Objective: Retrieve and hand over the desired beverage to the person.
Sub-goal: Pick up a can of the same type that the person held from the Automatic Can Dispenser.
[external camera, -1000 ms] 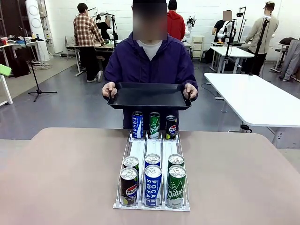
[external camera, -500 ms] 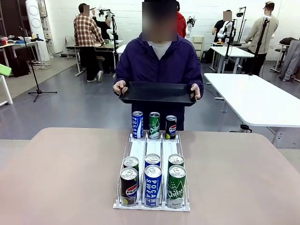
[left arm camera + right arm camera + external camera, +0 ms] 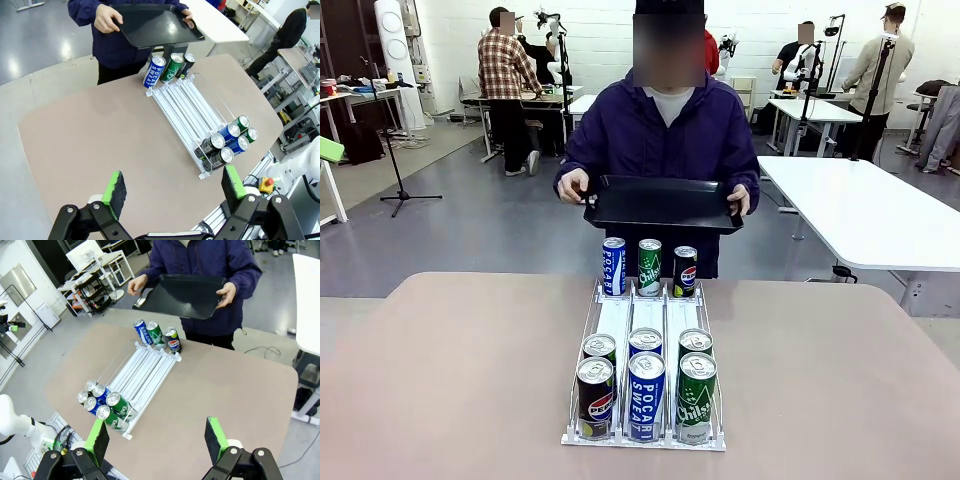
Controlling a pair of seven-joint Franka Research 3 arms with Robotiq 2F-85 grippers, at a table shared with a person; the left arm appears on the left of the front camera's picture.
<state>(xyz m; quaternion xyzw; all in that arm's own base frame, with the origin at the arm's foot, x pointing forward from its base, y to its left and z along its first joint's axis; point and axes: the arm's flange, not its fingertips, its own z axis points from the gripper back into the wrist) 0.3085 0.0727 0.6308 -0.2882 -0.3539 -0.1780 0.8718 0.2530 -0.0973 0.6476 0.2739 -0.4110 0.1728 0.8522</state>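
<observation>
The person (image 3: 665,140) stands at the worktop's (image 3: 440,380) far edge, holding a black tray (image 3: 662,200) in both hands above three cans (image 3: 649,267) at the far end of the wire rack (image 3: 646,315). Six more cans (image 3: 646,390) crowd its near end. The left tool (image 3: 173,182) and right tool (image 3: 157,432) hover high over the worktop, jaws spread wide and empty.

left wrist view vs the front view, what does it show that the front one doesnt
Left wrist view: the left gripper, its green-padded fingers spread open, and a red button on a yellow box beside the table.
Front view: a person in a plaid shirt far back, and the printed fronts of the near cans.
Both: the person holding a black tray beyond the can rack, with three cans at its far end and six at its near end.
</observation>
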